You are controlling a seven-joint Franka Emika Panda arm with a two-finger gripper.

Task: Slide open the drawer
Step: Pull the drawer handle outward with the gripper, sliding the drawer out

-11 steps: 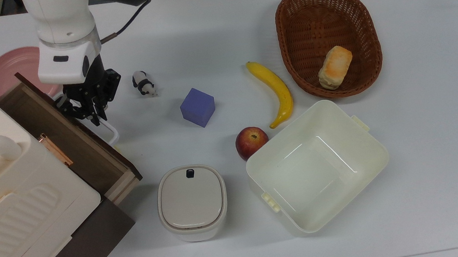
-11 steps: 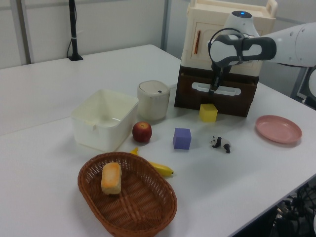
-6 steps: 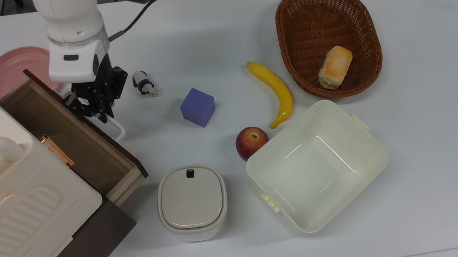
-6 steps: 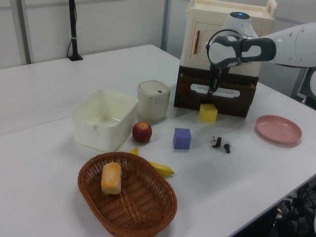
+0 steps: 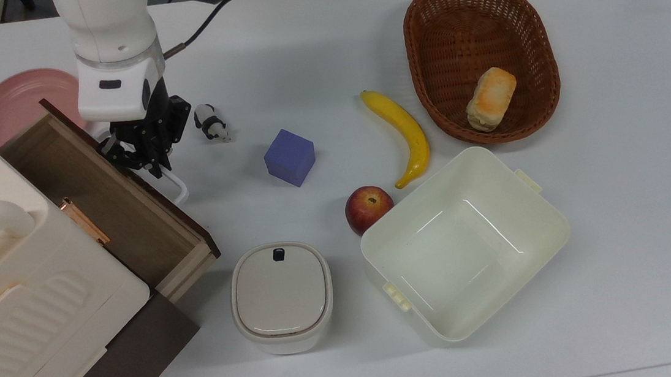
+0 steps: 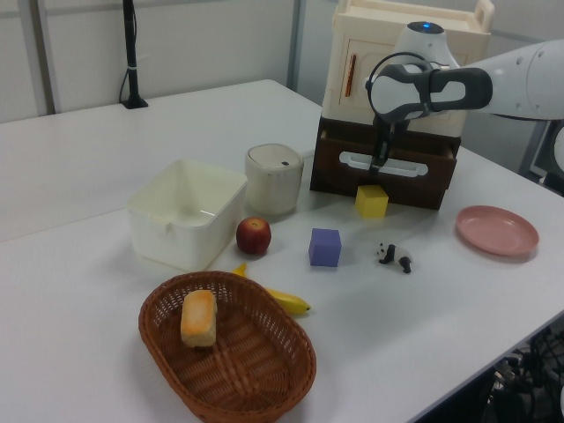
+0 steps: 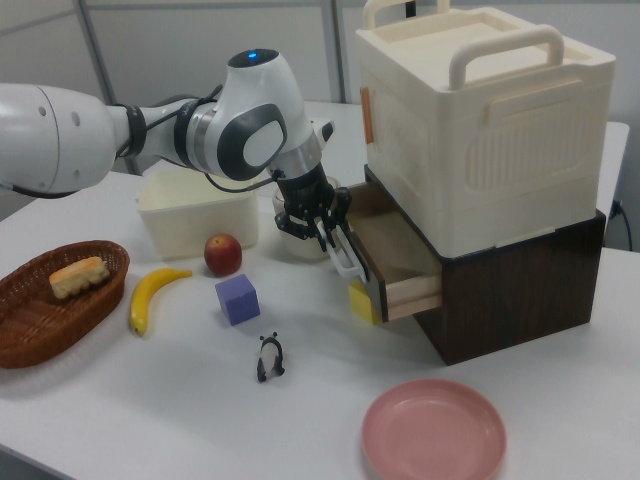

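Drawer first: it sits partly pulled out of the dark brown cabinet base, beneath the cream box, at the top view's left, with its light wood floor already showing. My gripper is down at its front, and my fingers look closed around the white loop handle, nearer the end of the bar that lies lower right in the top view; the rest of the bar runs free toward the top view's upper left. The front panel's long axis runs diagonally there, from upper left to lower right, so I judge the sliding direction to be square to it, out toward the purple cube and the open table. In the right view a yellow block sits on the table just under the drawer's front, below the panel rather than in its path, as far as I can tell. Holding off-centre, I should pull straight along the slide, or the drawer could skew and bind.
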